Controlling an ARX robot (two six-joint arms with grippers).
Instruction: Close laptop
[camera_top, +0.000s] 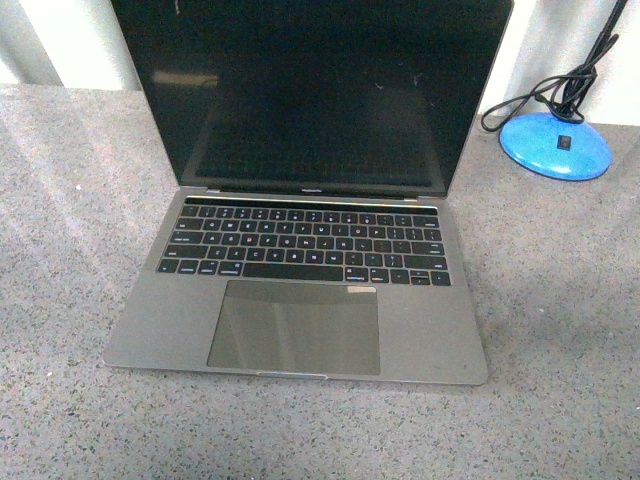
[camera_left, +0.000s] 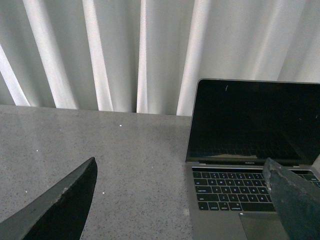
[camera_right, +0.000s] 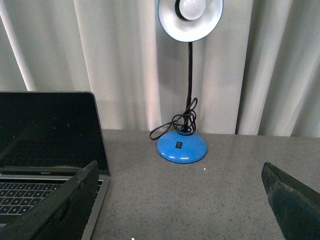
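Counter (camera_top: 60, 300), grey and speckled, lies open left of the laptop (camera_top: 310, 290), which sits centred on it with its lid upright before the white curtain (camera_left: 115, 50). Right of the laptop and apart from it, a blue lamp (camera_top: 556, 146) takes up the far corner. The lid's top edge is cut off in the front view. Grey deck, black keys, large trackpad, dark screen. The left gripper (camera_left: 180, 165) and right gripper (camera_right: 180, 166) each show fingers spread wide, gripping nothing.

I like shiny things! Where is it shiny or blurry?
Front view: the laptop has a dark screen faintly mirroring its keys, and pale glare on the trackpad. Left wrist view: bright stripes on the curtain; the left gripper looks dark, soft-edged. Right wrist view: the right gripper likewise.
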